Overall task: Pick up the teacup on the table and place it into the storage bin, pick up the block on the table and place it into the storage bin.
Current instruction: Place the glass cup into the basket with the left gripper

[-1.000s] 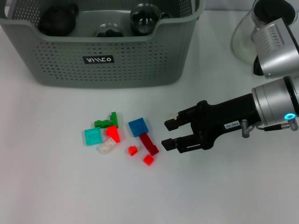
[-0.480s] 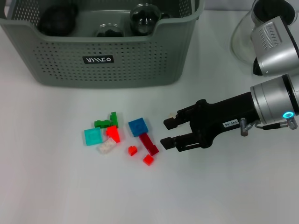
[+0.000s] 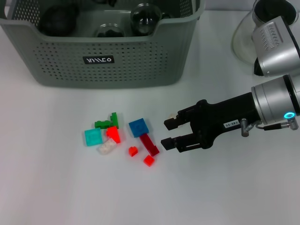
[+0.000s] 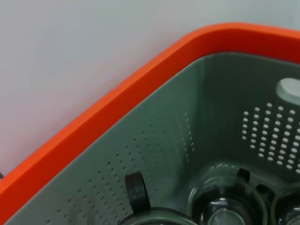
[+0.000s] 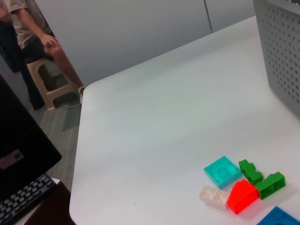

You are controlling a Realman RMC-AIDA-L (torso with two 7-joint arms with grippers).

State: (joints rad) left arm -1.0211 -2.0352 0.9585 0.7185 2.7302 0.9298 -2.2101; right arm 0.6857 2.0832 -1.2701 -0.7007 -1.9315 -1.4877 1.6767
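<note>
Right gripper (image 3: 168, 132) sits low over the surface (image 3: 56, 187) at centre-right of the head view, fingers (image 3: 169, 123) parted with a clear gap and holding nothing, tips pointing toward the block cluster. Storage bin (image 3: 103, 61) fills the upper left of the frame; dark glassy cup-like items already lie in it, and I see no teacup left out on the surface, so my read is the teacup is still being put in the bin and the block pick comes after. Blocks lie loose in the centre: blue block (image 3: 139, 127) and dark red block (image 3: 149, 143) are closest to the fingertips, just beside them; small red pieces (image 3: 148, 161) sit below those, with the green block (image 3: 107, 123), teal block (image 3: 93, 137), bright red block (image 3: 113, 134) and white block (image 3: 107, 147) further left. Next move, as I judge it: the left gripper lowers the teacup into the bin and opens while the right waits; only then advance the right fingers so they straddle one block, likely the dark red or blue one, then close; the two touch or nearly touch, so a sloppy approach could nudge the neighbour. Glass teapot (image 3: 248, 37) sits upper right, behind the right arm. Left arm is not in the head view; its wrist camera looks down into the bin, so it seems to be moving down over it, and I cannot tell the state of its fingers.
</note>
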